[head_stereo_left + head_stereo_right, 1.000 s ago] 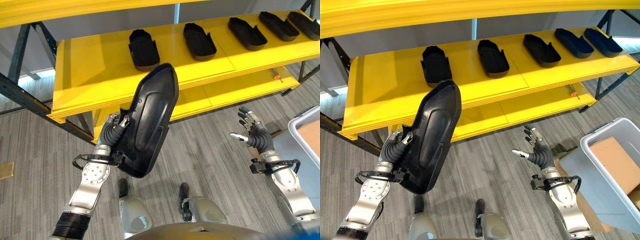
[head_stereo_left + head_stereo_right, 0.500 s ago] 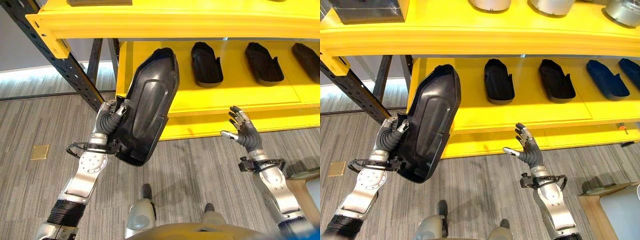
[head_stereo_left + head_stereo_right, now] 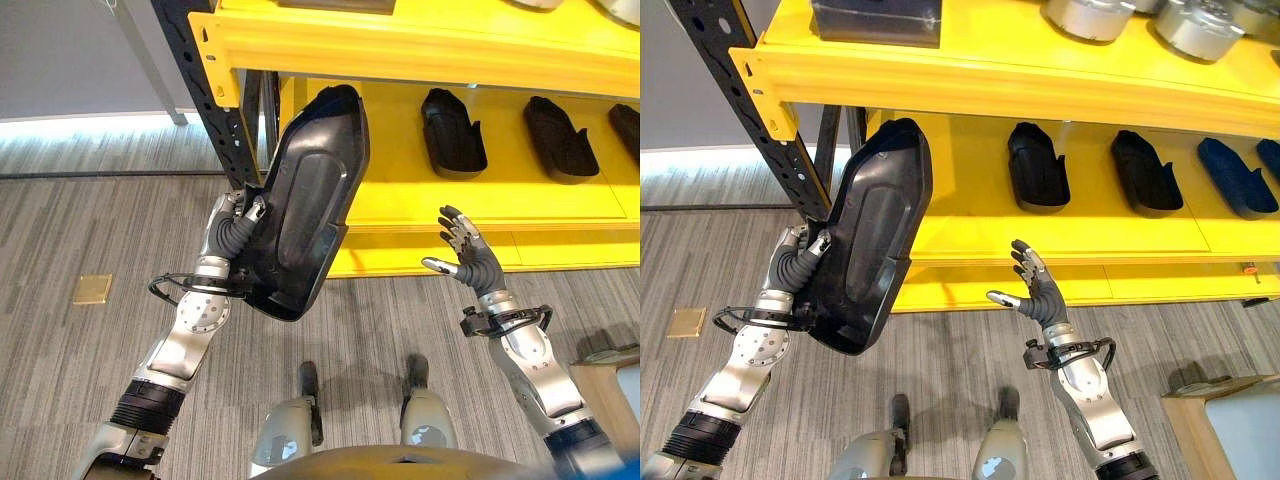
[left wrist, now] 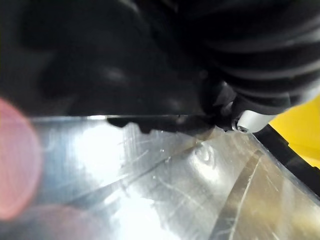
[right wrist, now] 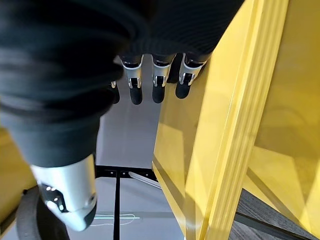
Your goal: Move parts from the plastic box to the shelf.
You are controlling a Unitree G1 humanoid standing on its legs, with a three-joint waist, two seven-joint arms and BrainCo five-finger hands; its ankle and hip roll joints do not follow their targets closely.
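No text, label, number or sign can be read on anything here.

Head eyes look down together on the yellow metal shelf point(image 3: 480, 205) and grey floor point(image 3: 940, 350); wrist cameras sit very close.
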